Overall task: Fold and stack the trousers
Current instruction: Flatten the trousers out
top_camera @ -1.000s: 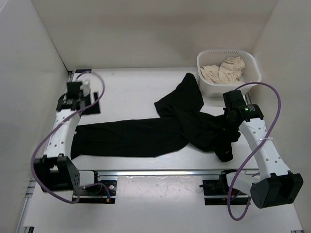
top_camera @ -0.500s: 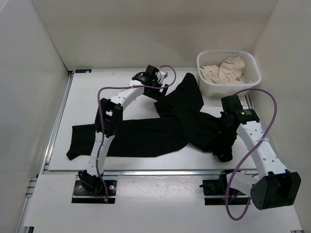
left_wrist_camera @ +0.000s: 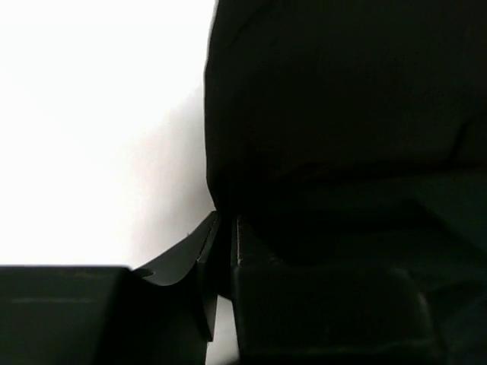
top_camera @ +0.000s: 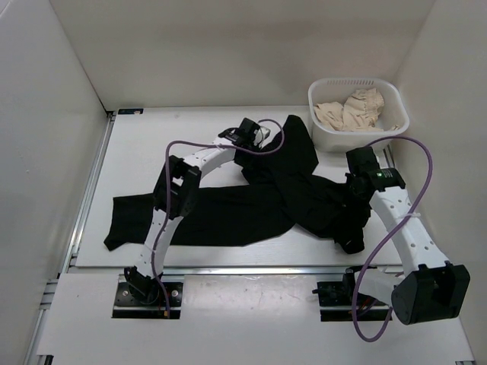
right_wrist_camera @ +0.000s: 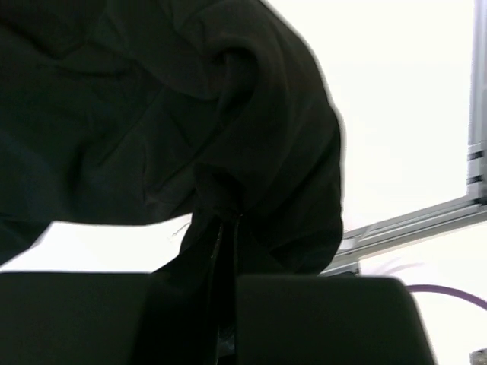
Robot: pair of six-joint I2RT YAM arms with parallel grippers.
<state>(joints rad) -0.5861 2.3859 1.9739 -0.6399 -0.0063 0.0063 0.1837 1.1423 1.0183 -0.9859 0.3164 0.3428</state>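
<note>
A: How does the left gripper (left_wrist_camera: 226, 236) stand?

B: Its jaws are drawn almost together, only a thin slit between them, and the edge of the trousers (top_camera: 228, 213) runs straight into that slit. It is pinching the black cloth at its left border, with bare white table (top_camera: 167, 144) just to the left of the fingers.

A: And the right gripper (right_wrist_camera: 227, 236)?

B: Its jaws are closed tight on a bunched fold of the same black cloth. The fabric bulges out above and to both sides of the fingertips. To the right of it the wrist view shows a metal rail (right_wrist_camera: 411, 224).

A: Where do the trousers lie as a whole?

B: They are spread over the middle of the table. One leg stretches flat to the left along the near side. The other leg runs toward the far right. The left arm reaches over to that leg's left edge. The bunched part sits at the near right, under the right arm.

A: Anything else around them?

B: A white basket (top_camera: 335, 141) stands at the far right, just beside the end of the far leg. Whether they touch cannot be told. A beige cloth (top_camera: 350, 110) lies crumpled inside it.
</note>
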